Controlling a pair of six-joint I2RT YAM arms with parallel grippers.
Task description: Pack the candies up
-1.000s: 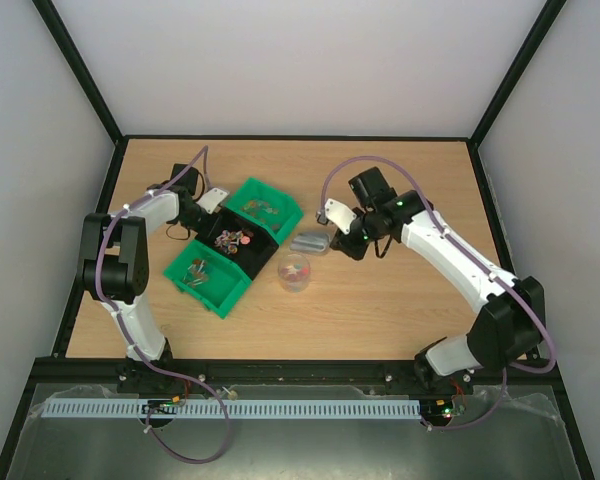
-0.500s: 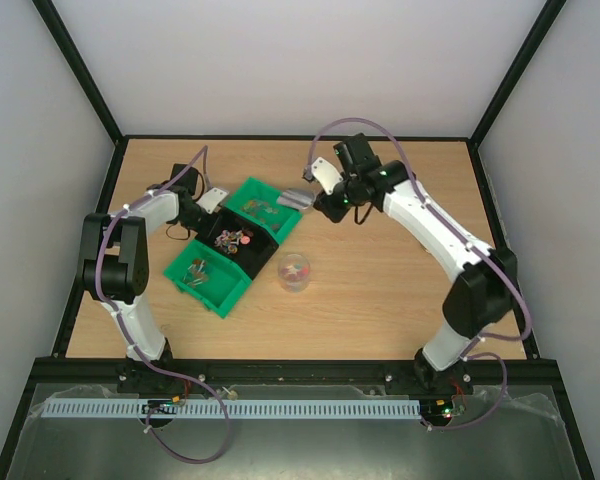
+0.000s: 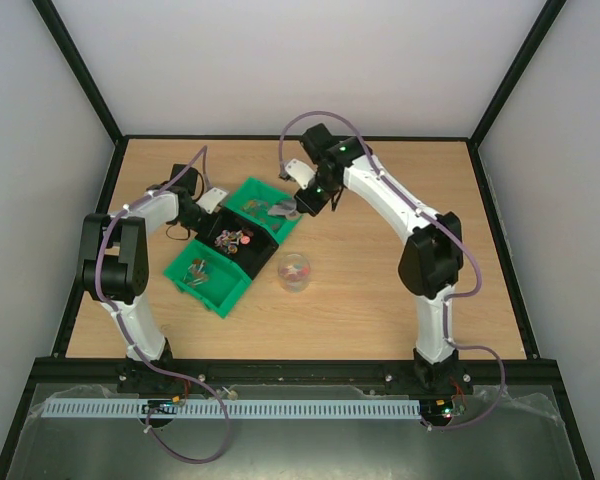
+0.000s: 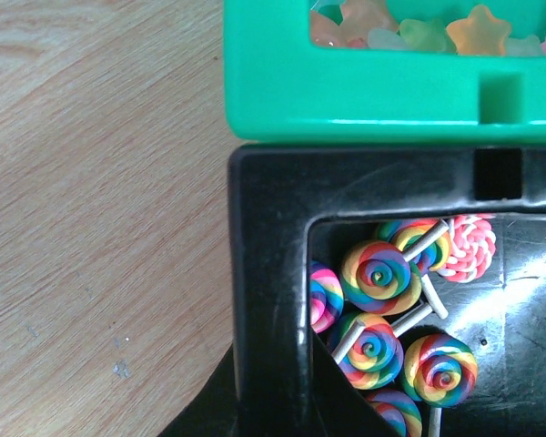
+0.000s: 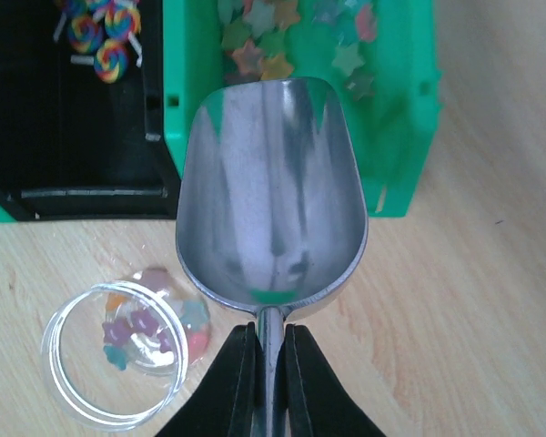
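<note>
**Right wrist view: scoop held over the bin of star candies**

The candies (image 5: 291, 41) are small star shapes in mixed colours. They lie loose on the floor of a green bin (image 5: 396, 137) at the top of this view. A few more sit at the bottom of a clear round jar (image 5: 73, 346), which stands on the wooden table (image 5: 455, 319) just in front of the bins. Beside the green bin, touching it, is a black bin (image 5: 91, 137) holding rainbow swirl lollipops (image 5: 100, 36).

A metal scoop (image 5: 271, 196) hangs with its open end over the green bin's near wall and its bowl facing up. I cannot tell whether it touches the bin. The right gripper (image 5: 269, 341) is clamped on the scoop's thin handle, one finger on each side.

In the top view a second green bin (image 3: 208, 272) sits on the black bin's other side – three in a diagonal row. The left gripper (image 3: 212, 208) is at the black bin's far-left edge. Its wrist view shows dark shapes against the black wall, so whether it grips the wall I cannot tell.
</note>
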